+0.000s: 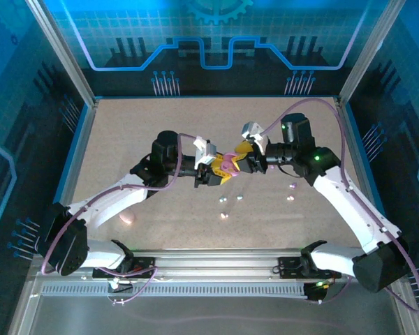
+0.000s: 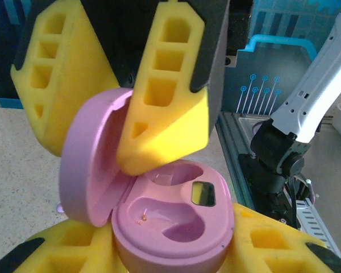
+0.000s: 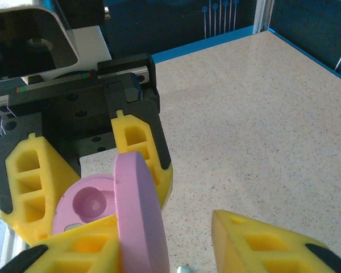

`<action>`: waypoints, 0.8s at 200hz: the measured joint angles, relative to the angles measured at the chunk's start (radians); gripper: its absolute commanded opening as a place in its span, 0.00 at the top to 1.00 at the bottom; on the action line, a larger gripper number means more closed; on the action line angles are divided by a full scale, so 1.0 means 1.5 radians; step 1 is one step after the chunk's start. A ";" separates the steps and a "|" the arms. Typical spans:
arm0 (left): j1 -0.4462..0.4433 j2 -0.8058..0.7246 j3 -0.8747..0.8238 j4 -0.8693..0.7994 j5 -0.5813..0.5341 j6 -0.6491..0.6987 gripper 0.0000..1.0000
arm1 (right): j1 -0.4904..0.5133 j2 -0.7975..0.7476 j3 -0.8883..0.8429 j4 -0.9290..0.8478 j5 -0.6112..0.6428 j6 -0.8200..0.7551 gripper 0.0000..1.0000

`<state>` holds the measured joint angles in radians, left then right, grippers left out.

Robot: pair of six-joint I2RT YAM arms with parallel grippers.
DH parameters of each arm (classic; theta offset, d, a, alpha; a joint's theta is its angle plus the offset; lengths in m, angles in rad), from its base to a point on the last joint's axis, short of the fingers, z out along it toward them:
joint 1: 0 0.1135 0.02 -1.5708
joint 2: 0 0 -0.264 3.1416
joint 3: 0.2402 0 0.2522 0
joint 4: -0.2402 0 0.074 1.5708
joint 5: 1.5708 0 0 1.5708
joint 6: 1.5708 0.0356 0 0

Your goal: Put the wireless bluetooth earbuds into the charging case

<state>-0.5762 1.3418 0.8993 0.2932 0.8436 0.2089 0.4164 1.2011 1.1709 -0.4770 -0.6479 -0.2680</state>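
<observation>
Nearest you, the arm bases (image 1: 129, 265) sit on the rail (image 1: 216, 271) at the near edge of the counter (image 1: 126, 132). From there the left arm (image 1: 119, 195) reaches to mid-counter, where the left jaws are clenched on the base of the pink charging case (image 2: 176, 227), gripping it from both sides and holding it up off the counter. Its lid (image 2: 88, 170) stands swung open on the left, and both wells (image 2: 159, 207) inside look empty.

Coming in from the right arm (image 1: 339, 188), the right jaws stand astride that lid, with one pad (image 2: 57, 74) behind it and the other over the open wells. The right wrist view shows a clear gap between the lid and one pad, so read these jaws as released, not pinching.

The earbuds (image 1: 239, 197) lie loose on the counter, nearer to you than the case and off to its right, scattered apart.

Expect them to be feather-light, hard and slick. They are far smaller than a pad, so they will likely skid or pop out under a squeeze. Take each one across its widest part with the very tips, gently.

The case looks stiff and smooth. Hold it low on its sides, and don't lever the lid past its hinge.
</observation>
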 measured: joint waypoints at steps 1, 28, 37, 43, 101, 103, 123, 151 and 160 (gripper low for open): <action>0.000 0.000 0.000 0.000 0.000 0.000 0.77 | 0.000 0.001 0.001 0.000 -0.001 -0.002 0.66; 0.000 0.000 0.001 0.000 0.002 0.000 0.77 | 0.006 0.010 0.010 -0.010 -0.027 -0.033 0.75; 0.000 0.000 0.001 -0.001 0.002 0.000 0.76 | 0.008 0.010 0.011 -0.013 -0.034 -0.041 0.78; 0.000 0.000 0.001 -0.001 0.002 0.000 0.76 | 0.009 0.010 0.011 -0.016 -0.038 -0.048 0.81; -0.001 0.000 0.006 -0.013 0.017 0.001 0.73 | 0.010 0.010 0.018 -0.027 -0.035 -0.084 0.94; -0.001 0.000 0.006 -0.013 0.017 0.001 0.72 | 0.010 0.010 0.018 -0.028 -0.035 -0.084 0.95; -0.002 0.000 0.009 -0.016 0.017 0.001 0.62 | 0.010 0.010 0.021 -0.032 -0.035 -0.090 0.95; -0.002 0.000 0.011 -0.017 0.016 0.001 0.53 | 0.010 0.010 0.021 -0.031 -0.034 -0.092 0.96; -0.002 0.000 0.012 -0.018 0.016 0.000 0.52 | 0.010 0.010 0.021 -0.028 -0.032 -0.092 0.96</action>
<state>-0.5793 1.3418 0.9176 0.2665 0.8680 0.2085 0.4313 1.2156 1.2026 -0.5194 -0.6964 -0.4061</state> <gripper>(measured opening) 0.464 0.139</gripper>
